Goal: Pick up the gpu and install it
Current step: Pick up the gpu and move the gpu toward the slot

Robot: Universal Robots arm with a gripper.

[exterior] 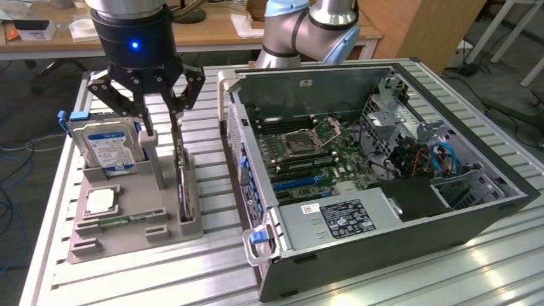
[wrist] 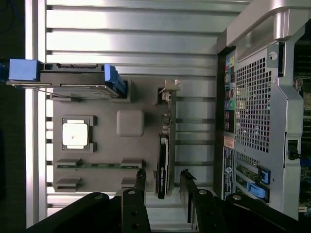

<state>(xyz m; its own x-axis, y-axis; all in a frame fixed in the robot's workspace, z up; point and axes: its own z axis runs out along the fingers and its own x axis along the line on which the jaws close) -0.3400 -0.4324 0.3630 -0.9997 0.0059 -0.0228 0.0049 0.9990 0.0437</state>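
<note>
Gpu [exterior: 183,185] stands on edge in a slot of the gray holder [exterior: 127,239], just below the gripper [exterior: 165,127]. Jaws are apart, one finger lined up on each side of the card, neither touching it. Upright slotting likely keeps both faces free for a pinch.

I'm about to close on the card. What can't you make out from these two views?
The gpu, a thin dark green card with a silvery bracket: edge-on in both views, faces hidden.
Contact: whether the open black gripper touches it cannot be told; in the exterior view a finger covers the card's top end.
Grey metal computer case: the wrist view's edge cuts off most of its interior.
Silver hard drive: label print too fine, exterior view.
</note>
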